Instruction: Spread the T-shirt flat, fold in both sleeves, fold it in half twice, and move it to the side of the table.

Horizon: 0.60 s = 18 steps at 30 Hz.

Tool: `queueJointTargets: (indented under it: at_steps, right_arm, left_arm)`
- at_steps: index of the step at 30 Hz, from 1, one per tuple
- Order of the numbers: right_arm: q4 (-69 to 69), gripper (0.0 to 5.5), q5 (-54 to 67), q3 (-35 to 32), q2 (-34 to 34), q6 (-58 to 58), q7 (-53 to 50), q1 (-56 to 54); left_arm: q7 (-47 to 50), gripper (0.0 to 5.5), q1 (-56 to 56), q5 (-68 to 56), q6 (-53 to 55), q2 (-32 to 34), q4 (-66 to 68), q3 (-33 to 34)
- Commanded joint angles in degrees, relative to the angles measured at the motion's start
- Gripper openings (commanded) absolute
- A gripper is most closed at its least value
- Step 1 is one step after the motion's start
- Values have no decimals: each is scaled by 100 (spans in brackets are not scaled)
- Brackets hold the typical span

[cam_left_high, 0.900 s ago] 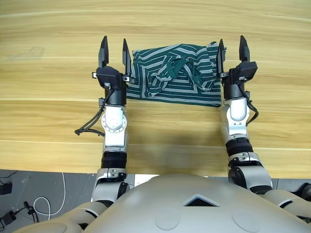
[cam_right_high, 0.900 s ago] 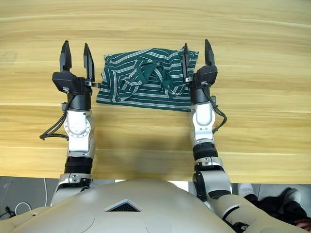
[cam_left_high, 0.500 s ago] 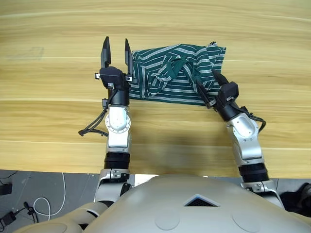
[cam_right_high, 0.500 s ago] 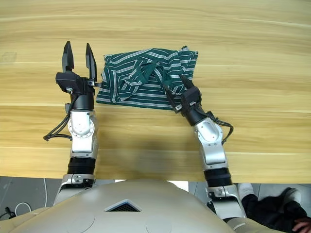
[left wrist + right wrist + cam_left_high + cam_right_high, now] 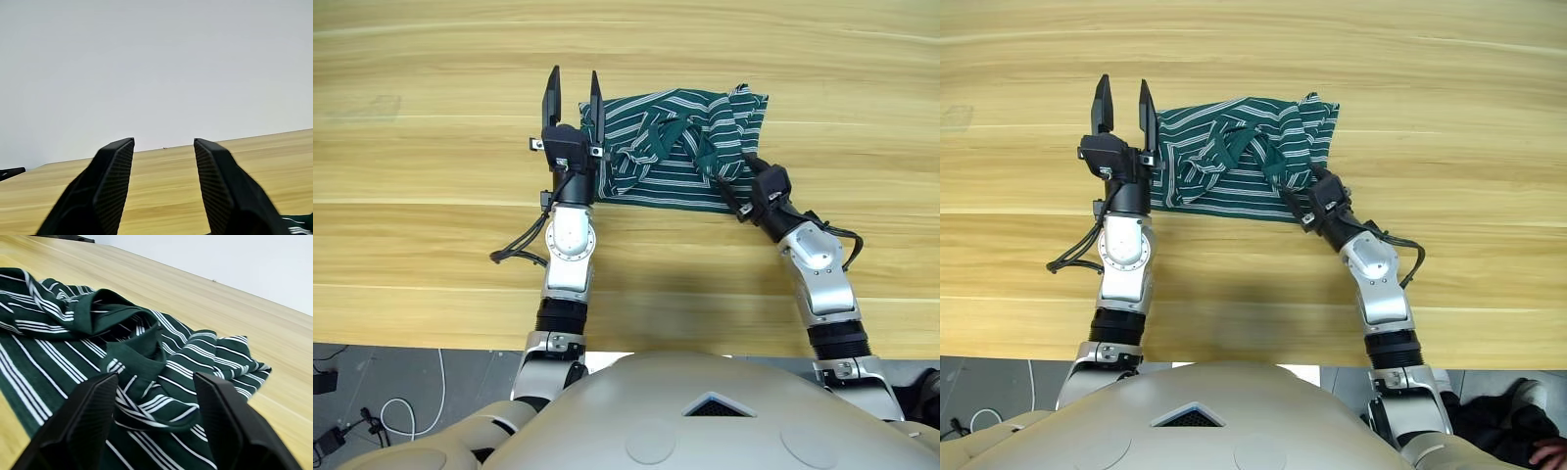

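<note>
Okay, spreading step: shirt (image 5: 675, 147) bunched on the surface (image 5: 431, 225), left gripper (image 5: 574, 83) at its left edge, right gripper (image 5: 154, 382) over its near-right corner, both jaws part open and empty; I'd pinch corners next and pull apart.

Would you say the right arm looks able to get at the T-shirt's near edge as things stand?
Probably yes: the right end effector sits open right at the near right corner of the T-shirt, with the fabric just ahead of it and nothing in the way.
</note>
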Motion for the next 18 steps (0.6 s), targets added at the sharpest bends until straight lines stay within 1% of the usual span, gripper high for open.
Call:
queueJointTargets:
  at_steps: [1, 7, 11, 18]
  right_arm:
    - [38, 285, -93, 75, 17, 58, 33, -44]
    - [-221, 285, 71, 124, 87, -193, 102, 23]
    - [-411, 285, 56, 242, 146, -166, 166, 128]
    - [-191, 285, -372, 444, 177, -94, -50, 183]
  left_arm:
    - [45, 227, -57, 59, 7, 10, 72, -36]
    - [64, 227, -40, 77, -17, 36, 76, -57]
    - [78, 227, -23, 79, -21, 38, 60, -60]
    - [76, 227, -16, 36, -4, 34, 42, -57]
